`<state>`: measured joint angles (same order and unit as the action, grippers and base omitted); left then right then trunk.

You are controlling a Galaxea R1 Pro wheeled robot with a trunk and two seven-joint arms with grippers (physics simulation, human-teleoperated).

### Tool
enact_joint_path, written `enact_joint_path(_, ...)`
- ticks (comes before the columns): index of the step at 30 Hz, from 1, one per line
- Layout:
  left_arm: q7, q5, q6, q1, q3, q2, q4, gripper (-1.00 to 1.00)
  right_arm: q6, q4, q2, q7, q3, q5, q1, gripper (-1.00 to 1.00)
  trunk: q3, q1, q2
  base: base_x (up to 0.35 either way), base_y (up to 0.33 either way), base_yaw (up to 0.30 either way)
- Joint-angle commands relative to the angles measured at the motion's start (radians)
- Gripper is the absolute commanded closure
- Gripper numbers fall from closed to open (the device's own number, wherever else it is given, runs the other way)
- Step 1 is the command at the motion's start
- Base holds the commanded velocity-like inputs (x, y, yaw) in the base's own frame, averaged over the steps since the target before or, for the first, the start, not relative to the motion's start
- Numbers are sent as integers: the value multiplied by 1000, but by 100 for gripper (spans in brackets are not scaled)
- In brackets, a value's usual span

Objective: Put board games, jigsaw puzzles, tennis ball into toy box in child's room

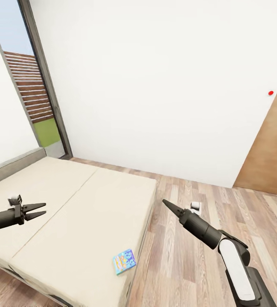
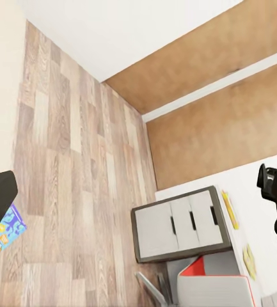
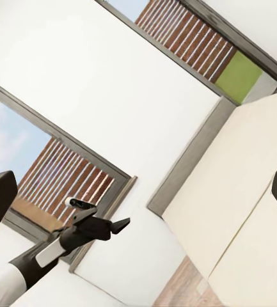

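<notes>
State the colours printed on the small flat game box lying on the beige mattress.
Mostly blue with yellow and white print, on the small flat game box; head view shows it best.

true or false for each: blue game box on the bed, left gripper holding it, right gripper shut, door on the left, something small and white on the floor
1. A small blue board game lies on the bed, near its corner. True.
2. The left gripper is holding the box. False: it is open and holds nothing, off to the side of the box.
3. The right gripper has its fingers together. False: they are wide apart.
4. The wooden door is at the left of the head view. False: it is at the right; a window is at the left.
5. A small white object lies on the wood floor. False: it is the camera on the right gripper.
</notes>
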<state>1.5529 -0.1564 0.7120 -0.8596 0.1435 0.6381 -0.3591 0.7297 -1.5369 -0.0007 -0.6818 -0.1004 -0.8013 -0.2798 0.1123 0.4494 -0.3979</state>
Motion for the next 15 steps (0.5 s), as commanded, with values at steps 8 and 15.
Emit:
enact_joint_path(8, 4, 1, 11, -1, 1, 0, 0, -100, -28, -1, -1, 0, 1, -4, -1, -100, 2, 1, -2, 0, -8, 69)
enact_joint_path(15, 3, 1, 11, -1, 1, 0, 0, -100, -33, -2, -1, 0, 1, -4, -1, -100, 2, 1, -2, 30, -31, 244)
